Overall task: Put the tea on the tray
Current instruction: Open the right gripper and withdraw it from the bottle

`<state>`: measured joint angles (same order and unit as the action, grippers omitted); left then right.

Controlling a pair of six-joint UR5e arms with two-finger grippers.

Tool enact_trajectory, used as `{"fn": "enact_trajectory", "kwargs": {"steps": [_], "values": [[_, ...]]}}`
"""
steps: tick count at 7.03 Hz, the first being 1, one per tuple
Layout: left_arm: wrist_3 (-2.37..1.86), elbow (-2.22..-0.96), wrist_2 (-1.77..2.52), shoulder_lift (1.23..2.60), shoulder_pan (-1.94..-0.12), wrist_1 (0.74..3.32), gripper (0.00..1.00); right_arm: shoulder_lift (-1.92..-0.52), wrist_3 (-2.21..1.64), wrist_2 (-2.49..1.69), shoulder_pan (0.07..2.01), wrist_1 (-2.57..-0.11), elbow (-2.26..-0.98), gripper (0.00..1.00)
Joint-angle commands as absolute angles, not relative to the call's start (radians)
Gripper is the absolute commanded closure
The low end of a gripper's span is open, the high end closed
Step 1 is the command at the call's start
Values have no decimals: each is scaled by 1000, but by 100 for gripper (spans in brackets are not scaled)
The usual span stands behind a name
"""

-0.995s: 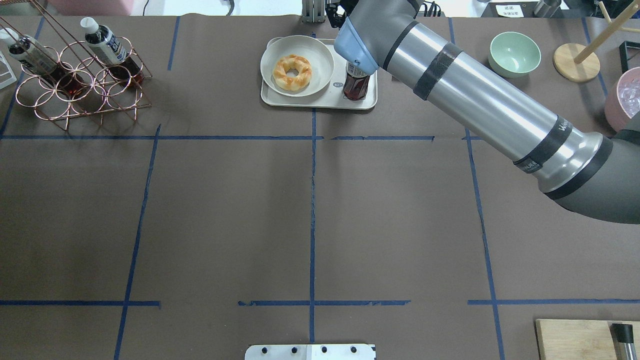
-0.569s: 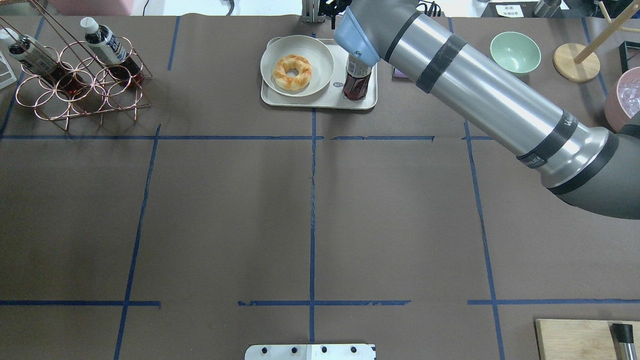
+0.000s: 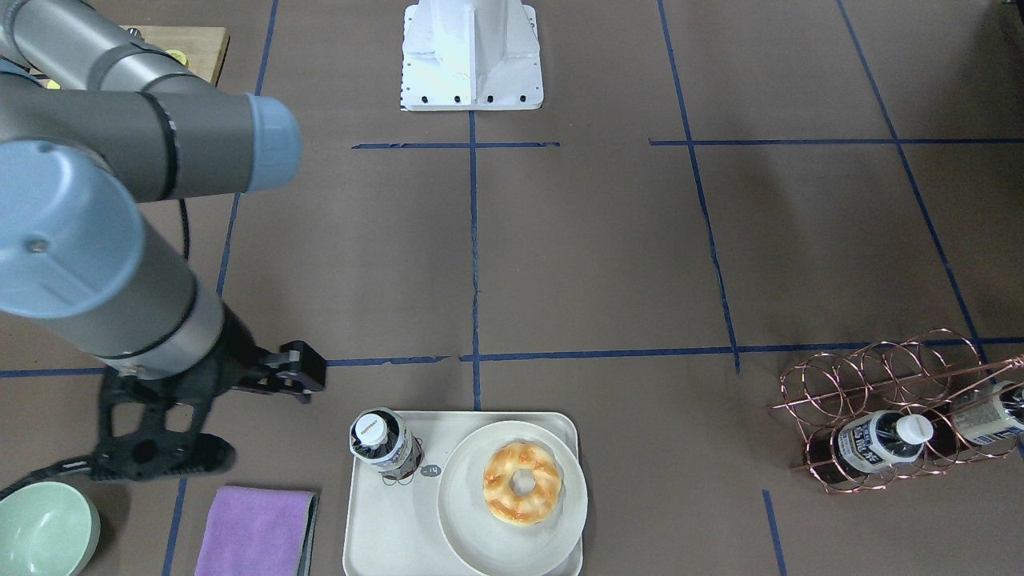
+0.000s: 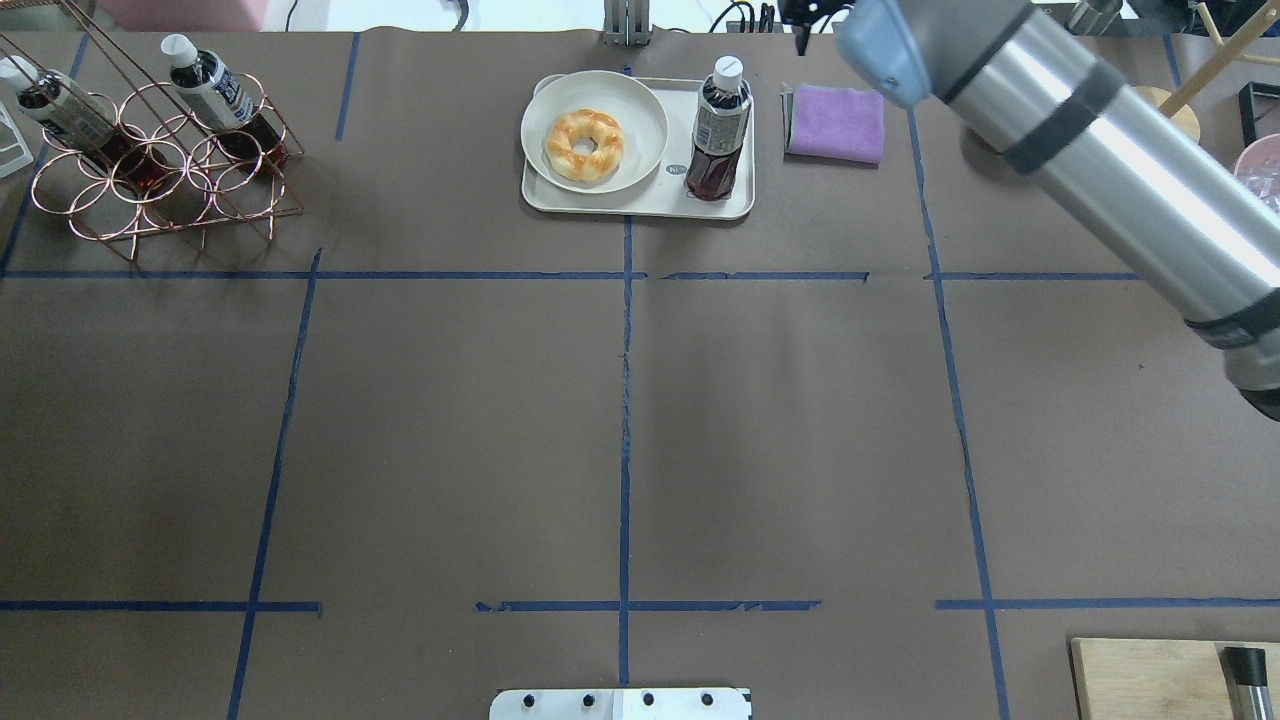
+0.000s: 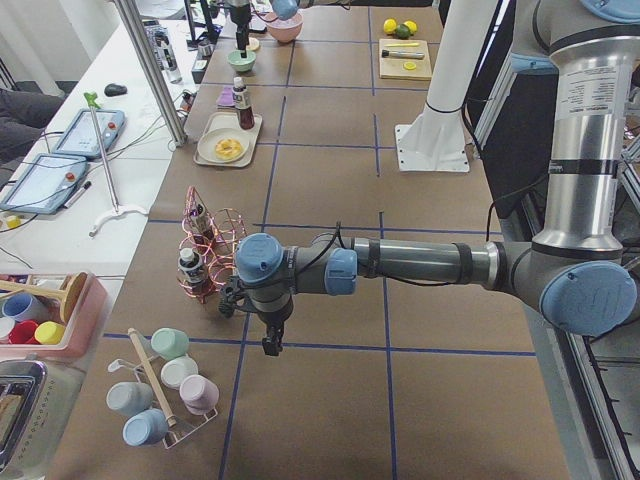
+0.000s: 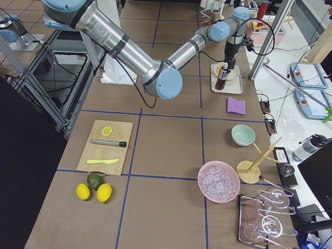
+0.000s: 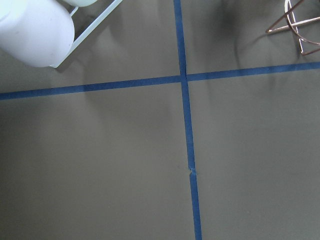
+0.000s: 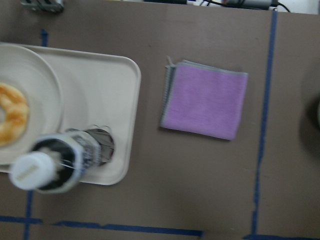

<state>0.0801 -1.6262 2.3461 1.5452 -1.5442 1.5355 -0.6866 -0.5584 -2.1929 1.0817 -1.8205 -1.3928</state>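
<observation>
The tea (image 4: pixel 718 130), a small bottle of dark liquid with a white cap, stands upright on the right part of the off-white tray (image 4: pixel 640 205). It also shows in the front view (image 3: pixel 382 442) and the right wrist view (image 8: pixel 60 160). My right gripper (image 3: pixel 232 412) is open and empty, above the table beside the tray, clear of the bottle. My left gripper (image 5: pixel 270 345) shows only in the exterior left view, well above the table near the copper rack. I cannot tell whether it is open or shut.
A round plate with a doughnut (image 4: pixel 594 130) fills the tray's left part. A purple cloth (image 4: pixel 835 123) lies right of the tray, with a green bowl (image 3: pixel 44 528) beyond it. A copper rack (image 4: pixel 150 160) holds two similar bottles. A cutting board (image 4: pixel 1150 680) is near right.
My right arm has drawn back from over the bottle towards the right and the far edge. The bottle now stands uncovered and alone on the tray, and the purple cloth has come into view.
</observation>
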Motion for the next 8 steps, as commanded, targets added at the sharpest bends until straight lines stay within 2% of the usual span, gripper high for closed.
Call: {"fn": "enact_trajectory", "kwargs": {"steps": [1,3,6,8], "values": [[90,-1641,2345,1536,-1548,1519,0,-950,-272,-2197,1175,-1891,-1618,1],[91,-1657,2345,1514,-1548,1520,0,-1194,-75,-2198,1250,-1887,-1734,1],[92,-1655,2345,1491,-1546,1538,0,-1508,111,-2198,1424,-1861,-1785,0],[91,-1654,2339,1489,-1546,1539,0,-1648,249,-2284,1569,-1859,-1779,0]]}}
